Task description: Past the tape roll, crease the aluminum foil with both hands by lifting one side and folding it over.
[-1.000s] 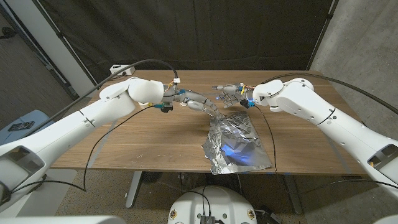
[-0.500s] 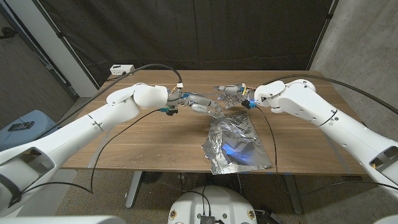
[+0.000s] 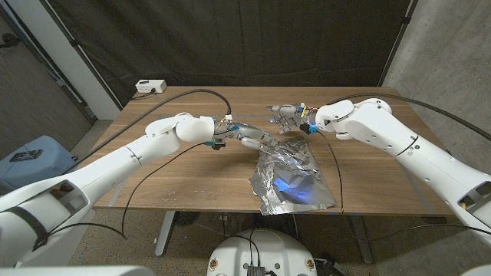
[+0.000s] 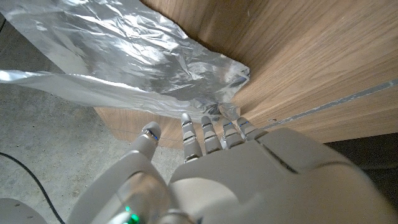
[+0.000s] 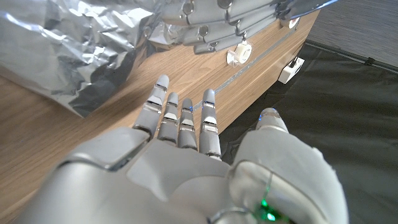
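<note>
A crumpled sheet of aluminum foil [image 3: 291,178] lies on the wooden table [image 3: 176,169], right of centre, and reaches the near edge. My left hand [image 3: 257,138] stretches to the foil's far left corner. In the left wrist view its straight fingertips [image 4: 211,132] touch that foil [image 4: 124,56] corner, with the thumb held apart and nothing gripped. My right hand [image 3: 284,115] hovers just beyond the foil's far edge with its fingers spread. Seen from the right wrist, the right hand [image 5: 180,121] is over bare wood beside the foil [image 5: 74,43], facing the left hand [image 5: 217,22].
A white box [image 3: 151,86] sits at the table's far left corner. A thin pale strip [image 4: 348,102] runs across the wood. Black curtains hang behind the table. The foil overhangs the near edge [image 3: 307,208].
My left hand has reached further right and now meets the foil's far left corner. The right hand has barely moved. The foil lies as before.
</note>
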Controlling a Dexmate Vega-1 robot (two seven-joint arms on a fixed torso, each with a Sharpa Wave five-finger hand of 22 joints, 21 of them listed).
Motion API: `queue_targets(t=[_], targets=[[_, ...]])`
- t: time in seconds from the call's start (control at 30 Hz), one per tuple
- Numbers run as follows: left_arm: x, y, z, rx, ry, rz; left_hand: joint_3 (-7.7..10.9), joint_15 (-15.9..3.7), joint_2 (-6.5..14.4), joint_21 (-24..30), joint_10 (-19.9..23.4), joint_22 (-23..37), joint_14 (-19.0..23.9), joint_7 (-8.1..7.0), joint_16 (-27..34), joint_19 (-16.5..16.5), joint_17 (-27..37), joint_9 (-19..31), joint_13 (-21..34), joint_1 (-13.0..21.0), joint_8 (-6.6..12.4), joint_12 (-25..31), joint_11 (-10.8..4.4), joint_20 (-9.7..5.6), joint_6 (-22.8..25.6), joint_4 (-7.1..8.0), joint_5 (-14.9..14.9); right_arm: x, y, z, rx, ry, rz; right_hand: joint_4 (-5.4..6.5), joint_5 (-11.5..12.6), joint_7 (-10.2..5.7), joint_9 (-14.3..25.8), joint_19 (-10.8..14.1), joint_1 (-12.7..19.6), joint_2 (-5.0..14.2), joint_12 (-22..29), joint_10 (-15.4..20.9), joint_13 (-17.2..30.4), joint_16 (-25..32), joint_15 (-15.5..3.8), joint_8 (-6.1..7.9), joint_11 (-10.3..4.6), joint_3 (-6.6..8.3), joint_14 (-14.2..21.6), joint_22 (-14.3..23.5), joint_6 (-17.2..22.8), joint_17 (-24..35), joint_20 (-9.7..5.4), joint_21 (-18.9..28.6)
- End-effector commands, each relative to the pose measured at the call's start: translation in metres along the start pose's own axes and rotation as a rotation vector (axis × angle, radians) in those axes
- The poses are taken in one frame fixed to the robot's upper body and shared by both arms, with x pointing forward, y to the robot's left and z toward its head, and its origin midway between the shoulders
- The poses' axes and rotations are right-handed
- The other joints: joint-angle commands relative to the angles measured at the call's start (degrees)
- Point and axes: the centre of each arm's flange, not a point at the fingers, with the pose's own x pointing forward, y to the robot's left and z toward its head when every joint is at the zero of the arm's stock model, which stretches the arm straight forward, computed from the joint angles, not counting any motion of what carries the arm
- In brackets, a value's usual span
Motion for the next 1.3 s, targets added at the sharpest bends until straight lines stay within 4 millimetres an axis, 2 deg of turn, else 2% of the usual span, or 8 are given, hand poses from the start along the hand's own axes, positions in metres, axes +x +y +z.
queue_targets(t=[0.03,0.8,1.3], targets=[[0.007,-0.011,-0.005,0.031,-0.004,-0.025,-0.15,-0.07,-0.2,0.4,0.2,0.1,0.6,0.12,0.4,0.3,0.1,0.0,0.1,0.0,-0.19,0.0,-0.43,0.1,-0.4,-0.11,0.0,0.004,-0.003,0.001,0.006,-0.001,-0.006,-0.18,0.5,-0.28,0.0,0.5,0.2,0.44,0.2,-0.1,0.3,0.2,-0.09,0.13,-0.11,0.29,0.4,0.2,0.2,0.1,0.14,0.0],[0.014,-0.034,-0.025,0.113,0.074,-0.174,-0.41,-0.5,-0.1,0.4,0.9,0.1,1.3,0.37,0.6,0.8,0.4,0.1,0.1,-1.0,-0.06,0.3,-0.71,-0.16,-0.5,0.68,-0.2,0.01,-0.004,-0.003,0.033,-0.005,0.017,0.17,0.6,-0.68,0.0,0.5,-0.2,1.15,0.3,0.1,0.3,0.4,-0.23,0.06,-0.58,0.38,0.7,0.2,-0.2,0.2,0.13,0.0],[0.009,-0.033,-0.032,0.148,0.144,-0.182,-0.56,-0.44,-0.1,0.4,1.2,0.1,1.5,0.59,0.7,1.0,0.4,0.1,0.1,-1.6,0.11,0.4,-0.76,-0.26,0.0,1.23,-0.4,0.005,-0.005,-0.003,0.031,-0.038,0.03,0.31,0.6,-0.9,-0.1,0.7,-0.4,1.4,0.4,0.4,0.3,0.6,-0.28,0.09,-0.83,0.45,1.1,0.2,-0.3,0.2,0.09,0.1]])
